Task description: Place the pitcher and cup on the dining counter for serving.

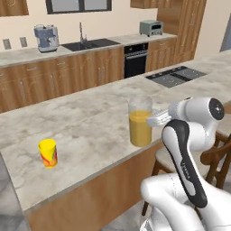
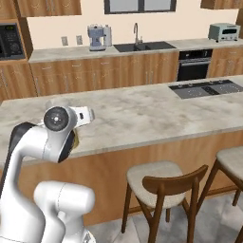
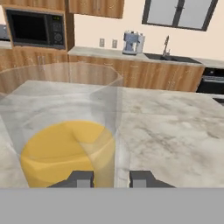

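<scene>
- pitcher [image 1: 140,122] stands upright on the dining counter [image 1: 85,122], pretty close to the front edge
- gripper [image 3: 111,178] is right at the pitcher's side; fingers [image 3: 142,178] sit narrow, straddling the glass wall, so it looks like a hold
- cup [image 1: 48,153] stands well off to the left, near the counter's end
- lots of bare marble behind and between them
- stool [image 2: 159,182] tucked below the edge

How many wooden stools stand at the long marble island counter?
2: one wooden stool near the counter's middle, another wooden stool at the right edge, partly cut off; more may be hidden.
</scene>
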Tool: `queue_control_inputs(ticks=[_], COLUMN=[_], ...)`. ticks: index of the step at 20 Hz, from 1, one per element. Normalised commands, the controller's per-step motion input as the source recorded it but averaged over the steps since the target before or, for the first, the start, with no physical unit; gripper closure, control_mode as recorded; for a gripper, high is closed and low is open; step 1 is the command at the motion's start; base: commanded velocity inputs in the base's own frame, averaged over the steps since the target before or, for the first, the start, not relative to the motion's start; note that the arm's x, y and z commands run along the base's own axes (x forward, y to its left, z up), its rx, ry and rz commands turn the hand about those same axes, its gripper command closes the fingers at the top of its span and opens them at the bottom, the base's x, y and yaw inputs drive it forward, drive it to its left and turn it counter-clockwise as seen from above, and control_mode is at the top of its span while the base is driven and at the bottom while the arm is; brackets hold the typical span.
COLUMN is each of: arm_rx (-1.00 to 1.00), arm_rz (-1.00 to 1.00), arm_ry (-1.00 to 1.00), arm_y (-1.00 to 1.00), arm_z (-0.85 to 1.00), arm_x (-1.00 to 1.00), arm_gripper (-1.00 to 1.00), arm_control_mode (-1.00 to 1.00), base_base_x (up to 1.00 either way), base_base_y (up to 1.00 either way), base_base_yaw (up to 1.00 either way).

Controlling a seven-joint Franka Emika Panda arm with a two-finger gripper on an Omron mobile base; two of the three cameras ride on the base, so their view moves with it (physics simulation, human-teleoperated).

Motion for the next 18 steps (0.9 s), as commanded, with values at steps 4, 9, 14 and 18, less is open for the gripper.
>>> queue_control_inputs(ticks=[4, 9, 14, 18], arm_rx=[0.00, 0.00, 0.00, 0.05], arm_rz=[0.00, 0.00, 0.09, 0.32], arm_ry=[0.00, 0.00, 0.00, 0.06], arm_y=[0.00, 0.00, -0.05, -0.33], arm_z=[0.00, 0.00, 0.01, 0.04], arm_x=[0.00, 0.00, 0.43, 0.62], arm_gripper=[1.00, 1.00, 1.00, 1.00], arm_control_mode=[1.00, -1.00, -1.00, -1.00], base_base_x=[0.12, 0.00, 0.00, 0.00], base_base_y=[-0.08, 0.00, 0.00, 0.00], base_base_yaw=[0.02, 0.01, 0.00, 0.00])
